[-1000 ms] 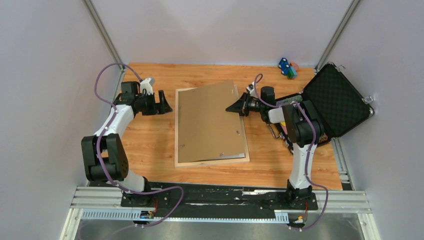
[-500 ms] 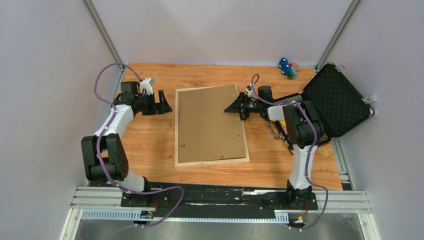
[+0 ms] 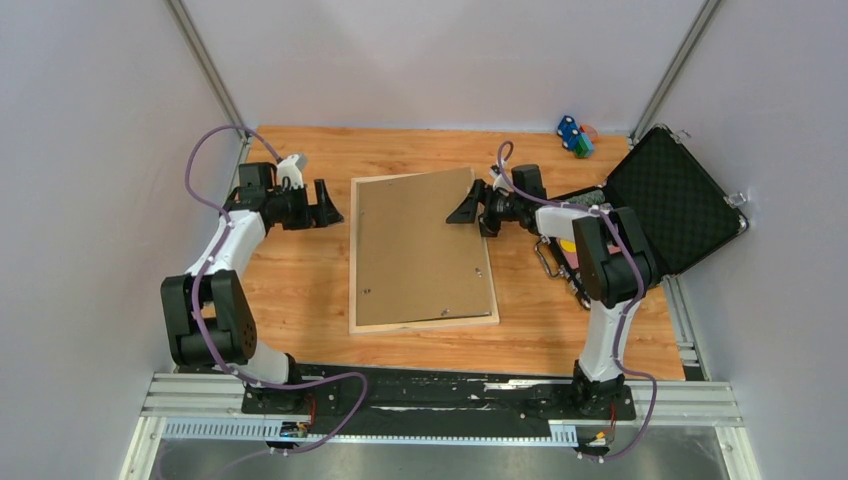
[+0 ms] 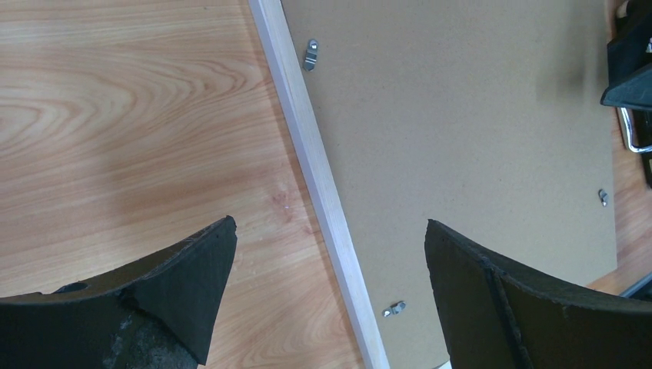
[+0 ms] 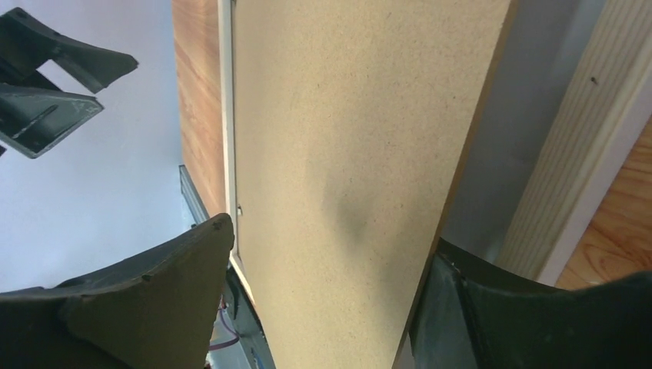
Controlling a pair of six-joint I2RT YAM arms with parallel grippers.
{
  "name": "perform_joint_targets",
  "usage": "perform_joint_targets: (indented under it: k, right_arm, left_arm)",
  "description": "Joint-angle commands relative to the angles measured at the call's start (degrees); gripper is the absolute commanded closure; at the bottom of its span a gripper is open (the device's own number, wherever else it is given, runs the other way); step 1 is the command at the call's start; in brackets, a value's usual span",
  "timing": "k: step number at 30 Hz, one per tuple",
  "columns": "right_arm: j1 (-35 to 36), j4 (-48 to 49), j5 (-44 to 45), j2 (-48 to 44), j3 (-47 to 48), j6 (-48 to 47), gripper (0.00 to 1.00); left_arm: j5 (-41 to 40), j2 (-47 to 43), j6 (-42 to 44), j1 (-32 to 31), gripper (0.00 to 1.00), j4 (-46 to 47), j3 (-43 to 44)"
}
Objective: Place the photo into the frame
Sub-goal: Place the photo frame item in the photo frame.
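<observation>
The frame (image 3: 425, 323) of pale wood lies flat in the middle of the table, back side up. A brown backing board (image 3: 420, 245) rests in it, slightly askew. The photo is hidden. My right gripper (image 3: 460, 208) is open at the board's far right corner. In the right wrist view the board (image 5: 346, 154) runs between the spread fingers of this gripper (image 5: 334, 234), its edge a little above the frame rail (image 5: 569, 177). My left gripper (image 3: 333, 205) is open beside the frame's left rail. In the left wrist view it (image 4: 330, 223) hovers over that rail (image 4: 323, 184) and holds nothing.
An open black case (image 3: 670, 200) with foam lining stands at the right, close behind the right arm. Small blue and green toys (image 3: 574, 136) sit at the back right corner. Small metal clips (image 4: 311, 54) stick out along the frame's inner edge. Grey walls close in on both sides.
My right gripper has opened and let go of the backing board. The board's raised right side has dropped a little towards the frame. The left arm has barely moved.
</observation>
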Motion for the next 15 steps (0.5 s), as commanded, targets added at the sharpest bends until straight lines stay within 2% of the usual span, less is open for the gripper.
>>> perform_joint_targets:
  k: [1,15]
  right_arm:
    - [0.56,-2.64,3.06,-4.10,2.50,-4.85,0.24]
    - [1.67,-10.68,11.18,-5.69,4.23,-10.80,0.19]
  left_arm:
    - [0.88,-3.20,1.30,0.44,0.00,0.49,-0.22]
    - [0.44,-4.14,1.43,0.44,0.00,0.44,-0.14]
